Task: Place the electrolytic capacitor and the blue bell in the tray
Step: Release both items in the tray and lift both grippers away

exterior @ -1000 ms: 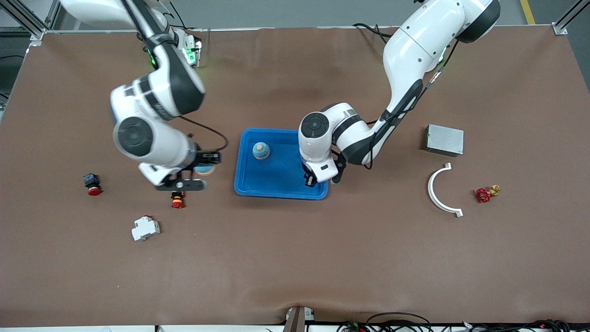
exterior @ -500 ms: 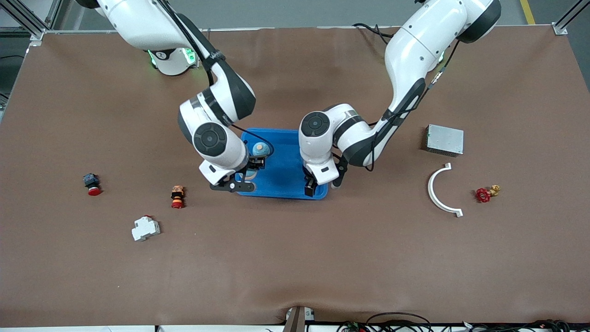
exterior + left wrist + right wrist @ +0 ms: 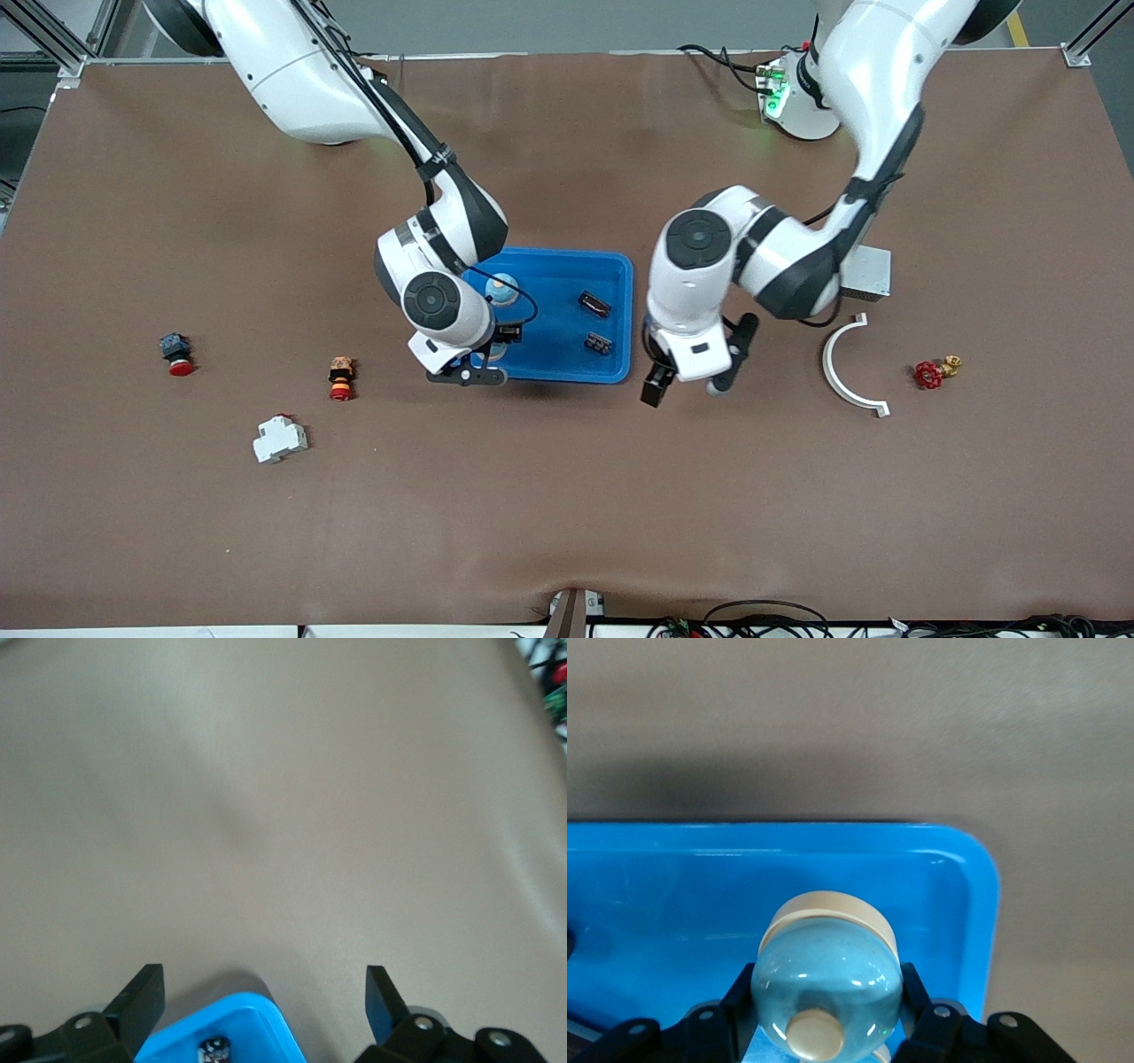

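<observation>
the landmark is the blue tray (image 3: 567,266), mid-table. well off toward the right arm's end of the table sit a small black part with a red cap (image 3: 176,353), a white clip-shaped block (image 3: 279,439) that lies nearer the front camera, and an orange-and-red button part (image 3: 340,377) closer to the tray.

the right gripper (image 3: 483,359) hangs over the tray's corner that is nearest the front camera on the right arm's side. its fingers are clamped on a blue bell (image 3: 826,983), dome-shaped with a cream base and a cream knob, held just above the tray floor. a second blue bell (image 3: 501,289) stands in the tray, farther from the front camera than the held one.

two small dark capacitors lie in the tray toward the left arm's end: one (image 3: 594,304) farther from the camera, one (image 3: 599,342) nearer.

the left gripper (image 3: 684,383) is over bare table just beside the tray's corner, its fingers spread wide and holding nothing.

toward the left arm's end lie a grey metal box (image 3: 865,273), a white curved bracket (image 3: 846,363) and a red valve handle (image 3: 930,373).
</observation>
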Tool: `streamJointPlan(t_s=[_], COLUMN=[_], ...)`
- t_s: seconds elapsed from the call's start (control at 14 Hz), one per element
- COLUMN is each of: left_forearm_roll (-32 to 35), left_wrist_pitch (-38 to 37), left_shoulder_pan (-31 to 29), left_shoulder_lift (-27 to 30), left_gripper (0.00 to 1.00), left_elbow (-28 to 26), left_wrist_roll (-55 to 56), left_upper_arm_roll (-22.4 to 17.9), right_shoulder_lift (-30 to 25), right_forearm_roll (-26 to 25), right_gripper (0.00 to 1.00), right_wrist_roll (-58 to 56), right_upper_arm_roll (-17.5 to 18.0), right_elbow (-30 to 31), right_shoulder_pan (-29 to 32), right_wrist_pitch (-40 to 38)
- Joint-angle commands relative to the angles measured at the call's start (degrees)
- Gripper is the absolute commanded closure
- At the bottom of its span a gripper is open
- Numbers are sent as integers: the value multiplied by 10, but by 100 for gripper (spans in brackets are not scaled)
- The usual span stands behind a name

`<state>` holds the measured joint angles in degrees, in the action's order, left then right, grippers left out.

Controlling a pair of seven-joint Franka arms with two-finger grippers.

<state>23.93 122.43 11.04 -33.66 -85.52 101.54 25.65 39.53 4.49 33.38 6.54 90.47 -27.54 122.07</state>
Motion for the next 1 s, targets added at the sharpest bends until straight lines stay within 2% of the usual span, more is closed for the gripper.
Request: streamJointPlan(t_s=[0.0,0.14,0.5,0.71,0.79,0.86,0.93], left_forearm_roll=[-33,-47,-57,-57,-57,-59,-67], left_wrist_pitch=[-46,-73,-74,-76,-94,-119,-145], left_shoulder_pan=[-31,-64,-122,-152,-153,-155,-170], left_shoulder_lift=[50,73,103,118,120,120,120], left_gripper=[0,0,0,0,0,0,0], left_elbow=[-14,-13,-11,3,18,35,48], left_wrist_roll=[-123,-231,-417,-475,-496,-521,-555], left_upper_arm_roll=[7,7,7,9,8,7,8], right_shoulder_lift=[17,20,25,27,27,27,27], right_forearm_roll=[2,2,1,1,1,1,1], right_gripper=[93,92,92,90,78,48,1], right_wrist_roll=[0,-1,-26,-36,-36,-36,-35], right_upper_arm_roll=[-6,-6,-6,-6,-6,-6,-6], right_elbow=[-13,-8,1,1,1,1,1], right_shoulder_pan=[-6,-6,4,6,6,5,4], right_wrist_pitch=[-1,3,7,9,9,9,9])
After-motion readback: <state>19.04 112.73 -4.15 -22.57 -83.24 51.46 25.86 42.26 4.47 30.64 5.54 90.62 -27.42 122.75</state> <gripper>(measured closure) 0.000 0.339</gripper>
